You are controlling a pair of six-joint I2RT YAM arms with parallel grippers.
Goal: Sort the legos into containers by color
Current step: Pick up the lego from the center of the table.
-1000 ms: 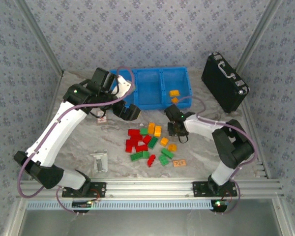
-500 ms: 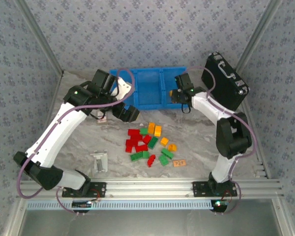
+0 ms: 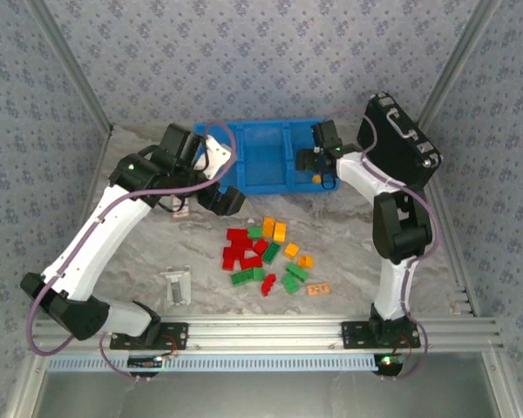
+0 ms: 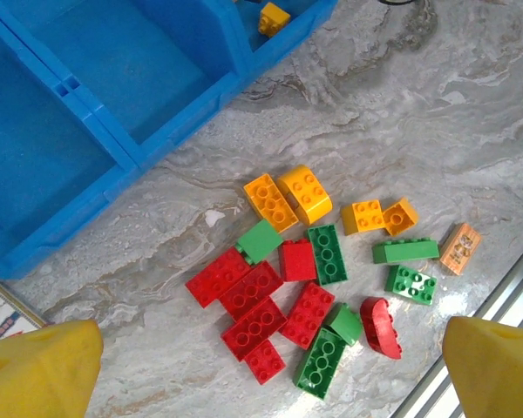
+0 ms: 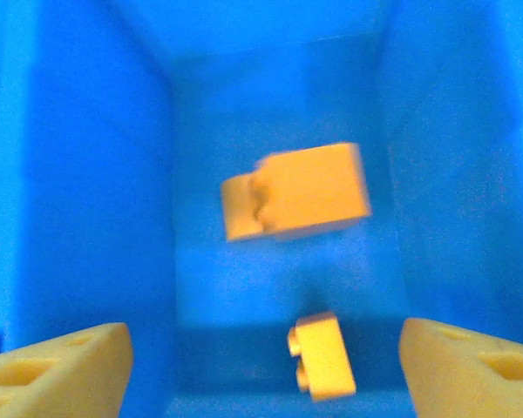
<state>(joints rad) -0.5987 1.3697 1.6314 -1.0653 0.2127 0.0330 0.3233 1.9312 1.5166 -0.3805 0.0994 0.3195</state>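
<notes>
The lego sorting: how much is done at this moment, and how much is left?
Done: three orange bricks lie in the right compartment of the tray. In hand: nothing; the right gripper is open above them, the left gripper open above the table. Left: the pile of red, green and orange bricks on the table.

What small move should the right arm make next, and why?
Probably lift the right gripper clear of the blue tray toward the pile: its jaws stand open and empty, three orange bricks lie below, more wait on the table.
</notes>
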